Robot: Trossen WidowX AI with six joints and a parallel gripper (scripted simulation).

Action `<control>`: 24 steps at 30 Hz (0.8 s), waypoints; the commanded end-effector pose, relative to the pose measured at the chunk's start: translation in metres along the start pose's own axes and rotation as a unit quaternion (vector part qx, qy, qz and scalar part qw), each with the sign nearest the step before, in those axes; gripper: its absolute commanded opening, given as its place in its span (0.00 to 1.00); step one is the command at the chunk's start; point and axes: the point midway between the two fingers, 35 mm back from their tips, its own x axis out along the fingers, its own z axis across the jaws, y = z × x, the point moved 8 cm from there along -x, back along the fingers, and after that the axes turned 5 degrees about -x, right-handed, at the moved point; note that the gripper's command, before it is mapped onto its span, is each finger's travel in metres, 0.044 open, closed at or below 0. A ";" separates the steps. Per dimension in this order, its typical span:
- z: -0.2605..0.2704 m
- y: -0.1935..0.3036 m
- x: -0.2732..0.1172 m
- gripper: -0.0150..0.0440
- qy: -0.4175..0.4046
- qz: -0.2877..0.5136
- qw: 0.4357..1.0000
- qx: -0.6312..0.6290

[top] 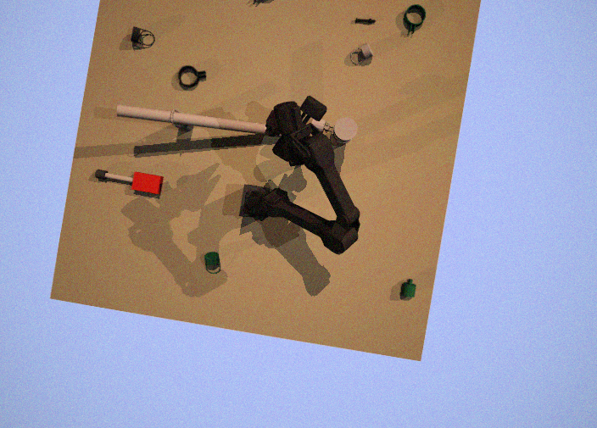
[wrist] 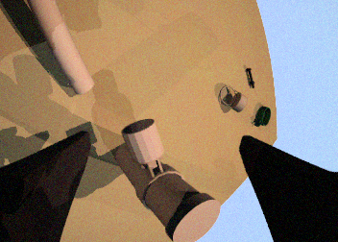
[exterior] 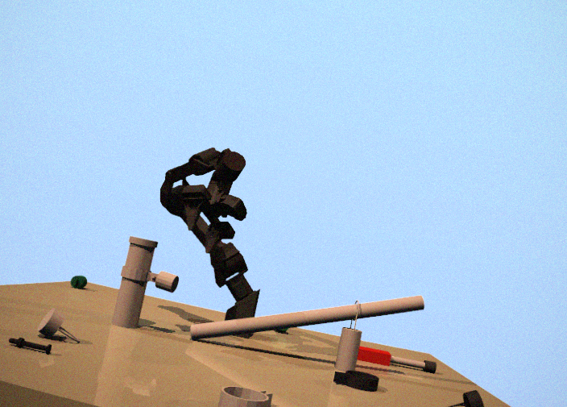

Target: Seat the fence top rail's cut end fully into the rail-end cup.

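Observation:
The pale rail (top: pixel 219 123) (exterior: pixel 303 319) (wrist: pixel 50 29) slopes through the wire loop cap (exterior: pixel 357 316) on the short post. Its raised end is at right in the exterior view. Its low end is near the table, apart from and below the rail-end cup (exterior: pixel 166 281) (wrist: pixel 144 144). The cup hangs on the brace band (exterior: pixel 134 273), on the upper part of the big post (exterior: pixel 128 305) a little below the post cap (top: pixel 345 128) (wrist: pixel 197 221). The cup's mouth faces the rail side. My gripper (wrist: pixel 167 143) is open and empty, above the cup and post, not touching the rail.
A red-headed mallet (top: pixel 147 182) (exterior: pixel 374 356) lies beyond the short post. A dark ring clamp (top: pixel 188 86) (exterior: pixel 362 381) lies near the rail. A bolt (top: pixel 365 21) (exterior: pixel 30 345) (wrist: pixel 250 78) and a pale loop cap (top: pixel 365 51) (exterior: pixel 51 321) (wrist: pixel 238 101) lie past the big post.

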 end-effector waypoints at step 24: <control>0.027 0.041 0.060 1.00 0.004 0.024 0.989 -0.143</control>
